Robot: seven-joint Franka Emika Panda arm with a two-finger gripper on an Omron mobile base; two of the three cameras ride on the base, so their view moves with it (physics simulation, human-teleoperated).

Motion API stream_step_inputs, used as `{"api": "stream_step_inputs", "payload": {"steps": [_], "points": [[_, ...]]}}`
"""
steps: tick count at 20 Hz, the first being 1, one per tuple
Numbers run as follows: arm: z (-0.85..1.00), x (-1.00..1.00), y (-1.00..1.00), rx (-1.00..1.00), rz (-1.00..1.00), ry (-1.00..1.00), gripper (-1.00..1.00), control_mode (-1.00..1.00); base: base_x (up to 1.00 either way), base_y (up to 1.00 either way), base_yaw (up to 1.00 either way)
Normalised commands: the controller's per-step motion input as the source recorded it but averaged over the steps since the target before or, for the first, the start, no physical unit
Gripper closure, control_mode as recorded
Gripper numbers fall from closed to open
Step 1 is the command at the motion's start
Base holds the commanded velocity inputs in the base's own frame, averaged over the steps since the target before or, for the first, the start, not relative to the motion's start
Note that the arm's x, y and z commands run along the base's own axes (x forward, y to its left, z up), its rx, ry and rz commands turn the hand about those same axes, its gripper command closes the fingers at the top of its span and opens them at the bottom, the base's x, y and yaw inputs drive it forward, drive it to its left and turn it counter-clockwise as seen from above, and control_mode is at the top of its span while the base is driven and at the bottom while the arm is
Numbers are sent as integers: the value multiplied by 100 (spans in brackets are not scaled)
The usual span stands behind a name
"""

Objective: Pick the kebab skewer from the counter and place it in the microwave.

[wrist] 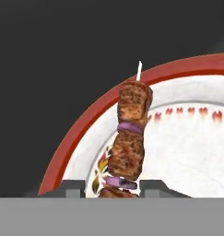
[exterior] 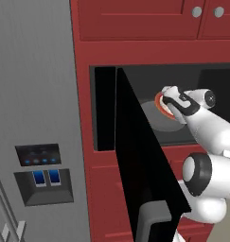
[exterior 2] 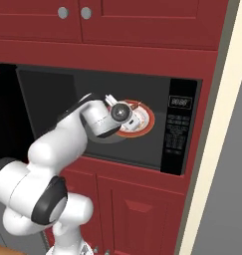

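Note:
In the hand view the kebab skewer (wrist: 129, 138), brown meat chunks with purple onion slices on a thin white stick, rises between my two finger tips over a white plate with a red rim (wrist: 187, 138). My gripper (wrist: 112, 188) is inside the microwave (exterior: 135, 80), just over that plate (exterior 2: 148, 122). Its jaws are a little apart, and a narrow gap shows between the left finger and the skewer's lower end. I cannot tell whether the skewer rests on the plate. From the base views the hand (exterior: 169, 101) (exterior 2: 134, 119) hides most of the skewer.
The microwave's black door (exterior: 135, 165) stands swung open to the left of my arm, with its grey handle low down. The control panel (exterior 2: 178, 129) is on the cavity's right. A grey fridge (exterior: 36, 118) stands on the left, and red cabinets (exterior 2: 142, 20) are above and below.

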Motion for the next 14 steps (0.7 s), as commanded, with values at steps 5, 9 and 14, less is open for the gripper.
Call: {"api": "stream_step_inputs", "payload": {"steps": [5,9,14], "points": [[0,0,-1,1,-2,11,-100,-100,0,0,0],[2,-43,0,0,0,3,-100,-100,0,0,0],[9,-77,6,0,0,0,-100,-100,0,0,0]]}}
